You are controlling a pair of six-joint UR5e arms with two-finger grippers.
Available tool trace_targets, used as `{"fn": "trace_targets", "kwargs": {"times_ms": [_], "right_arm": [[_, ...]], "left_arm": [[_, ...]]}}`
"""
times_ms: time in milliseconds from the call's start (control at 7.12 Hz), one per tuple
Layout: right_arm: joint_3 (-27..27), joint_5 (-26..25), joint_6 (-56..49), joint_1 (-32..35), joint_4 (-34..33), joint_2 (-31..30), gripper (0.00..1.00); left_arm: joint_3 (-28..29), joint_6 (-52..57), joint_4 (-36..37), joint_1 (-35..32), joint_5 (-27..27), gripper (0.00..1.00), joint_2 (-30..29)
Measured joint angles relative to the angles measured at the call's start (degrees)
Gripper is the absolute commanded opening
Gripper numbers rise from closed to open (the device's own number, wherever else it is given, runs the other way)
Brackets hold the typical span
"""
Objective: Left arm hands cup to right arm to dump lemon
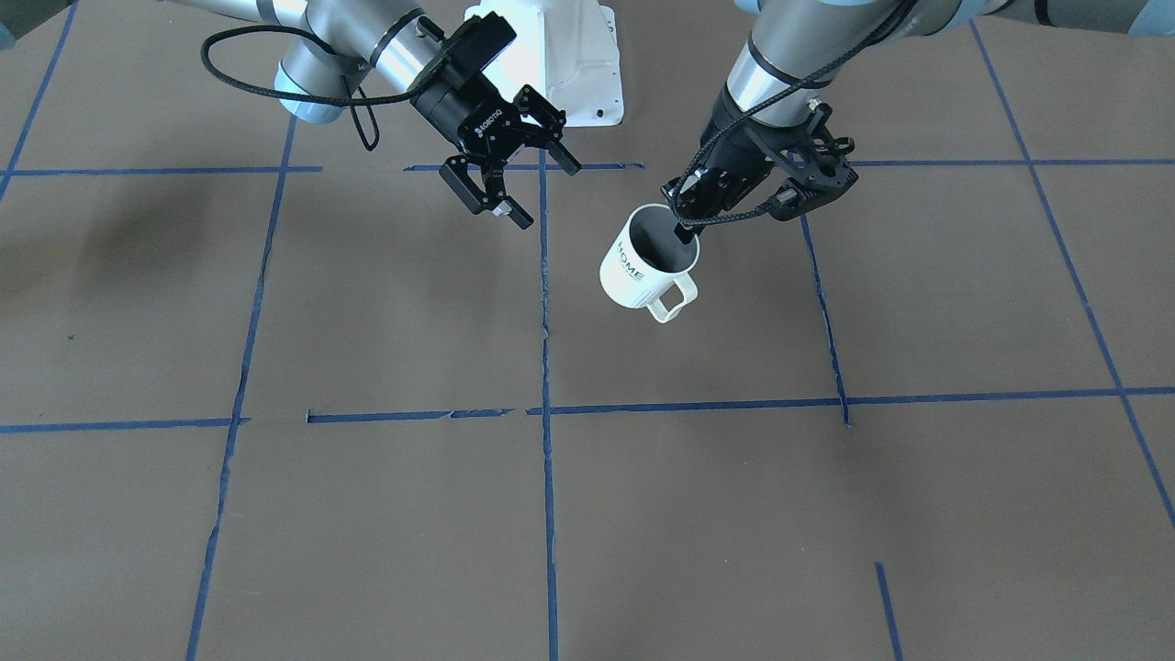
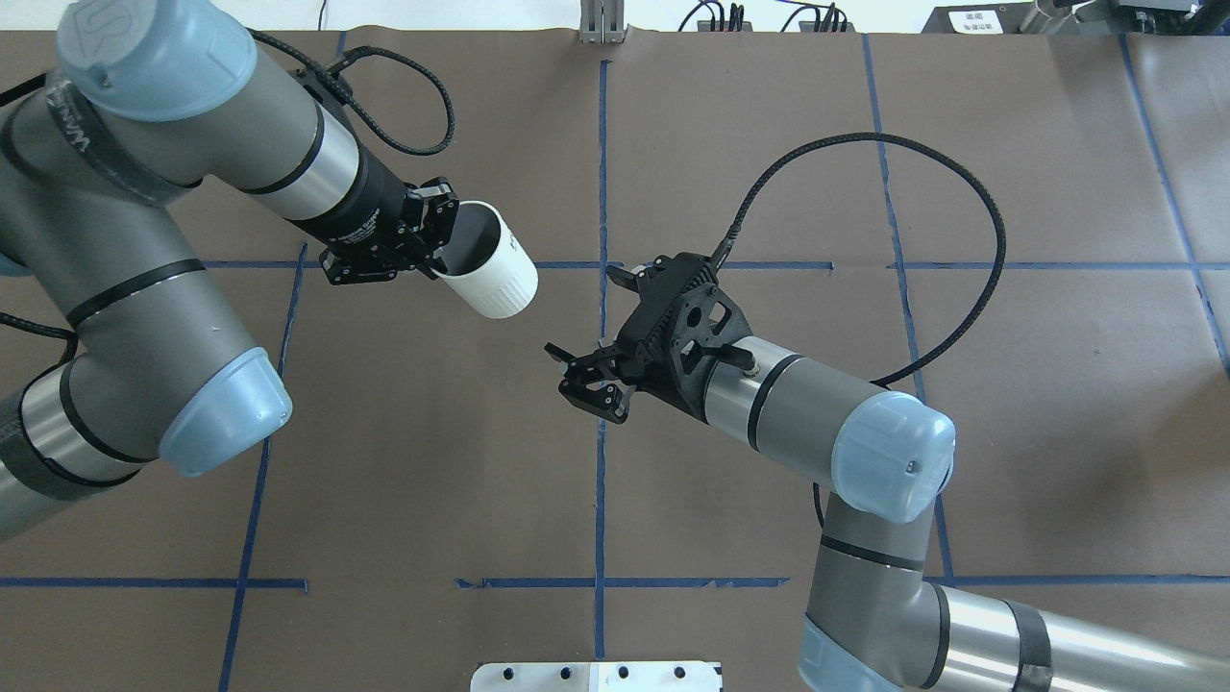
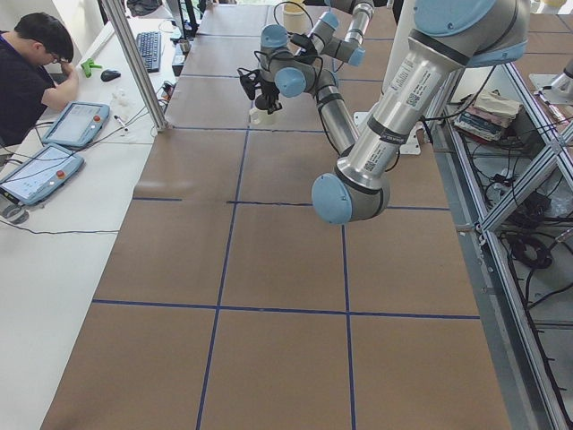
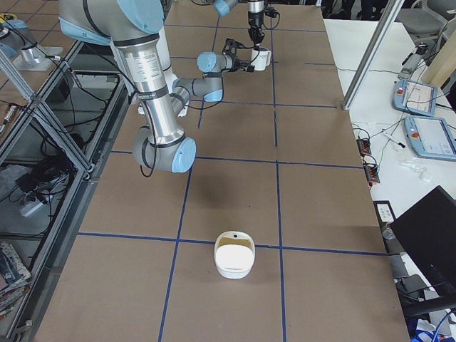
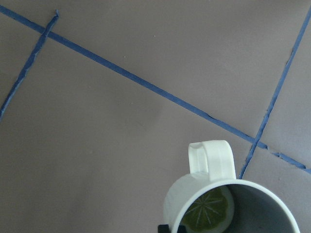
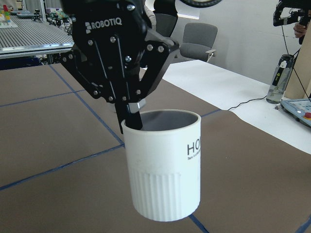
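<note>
The white ribbed cup (image 1: 638, 266) with "HOME" lettering hangs tilted above the table. My left gripper (image 1: 684, 229) is shut on its rim, one finger inside and one outside. The overhead view shows the cup (image 2: 490, 274) in the left gripper (image 2: 437, 255) left of centre. A lemon slice (image 5: 209, 208) lies inside the cup (image 5: 211, 158). My right gripper (image 1: 548, 196) is open and empty, a short way from the cup. It also shows in the overhead view (image 2: 586, 322), pointing toward the cup. The right wrist view shows the cup (image 6: 165, 184) close ahead.
The brown table (image 1: 367, 514) carries a grid of blue tape lines. The robot's white base (image 1: 574, 64) sits at the table's near edge. A white rounded container (image 4: 235, 255) stands toward the table's right end. An operator (image 3: 36, 63) sits beside the table.
</note>
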Motion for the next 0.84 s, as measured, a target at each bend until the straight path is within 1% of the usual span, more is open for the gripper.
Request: {"fn": "trace_targets", "kwargs": {"times_ms": [140, 281, 421, 842], "right_arm": [[-0.2, -3.7, 0.0, -1.4, 0.4, 0.0, 0.99], [-0.3, -6.3, 0.0, -2.3, 0.5, 0.0, 0.99], [-0.3, -7.5, 0.0, -2.6, 0.5, 0.0, 0.99], [-0.4, -8.2, 0.0, -2.8, 0.6, 0.0, 0.99]], "left_arm": [[-0.1, -2.4, 0.0, 0.9, 0.3, 0.00, -1.0], [-0.4, -4.3, 0.0, 1.8, 0.7, 0.00, -1.7], [-0.8, -5.7, 0.0, 2.6, 1.0, 0.00, -2.4], [-1.2, -8.0, 0.0, 3.8, 1.1, 0.00, -4.8]]}}
